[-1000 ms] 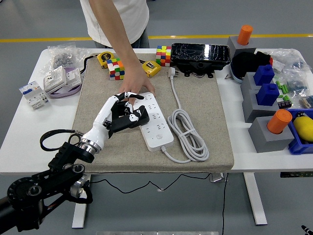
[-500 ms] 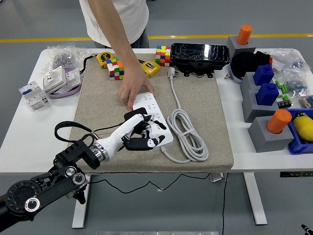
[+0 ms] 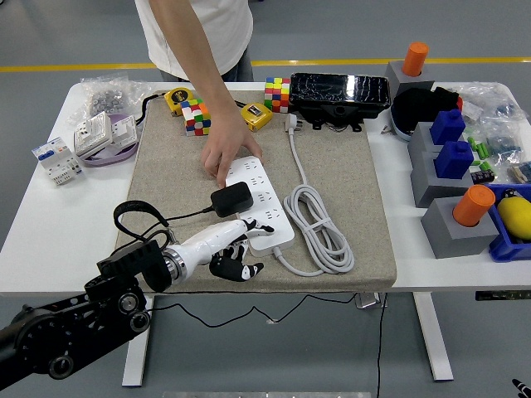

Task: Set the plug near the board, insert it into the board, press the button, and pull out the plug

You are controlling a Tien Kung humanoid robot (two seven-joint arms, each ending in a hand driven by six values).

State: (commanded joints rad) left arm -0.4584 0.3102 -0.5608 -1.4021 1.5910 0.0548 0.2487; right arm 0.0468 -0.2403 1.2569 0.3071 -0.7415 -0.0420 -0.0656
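Left robot hand (image 3: 231, 252) low over mat (image 3: 166, 182) at near-left corner of board (image 3: 259, 203), index finger extended, other fingers curled, holding nothing. Half second ago it lay over board; now drawn back. Plug (image 3: 231, 199) sits on board, seemingly inserted. Person's hand (image 3: 228, 153) steadies board's far end. No legible writing.

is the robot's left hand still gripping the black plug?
No. The left hand is mostly closed, index finger extended, at the power strip's near end, clear of the black plug sitting on the strip.
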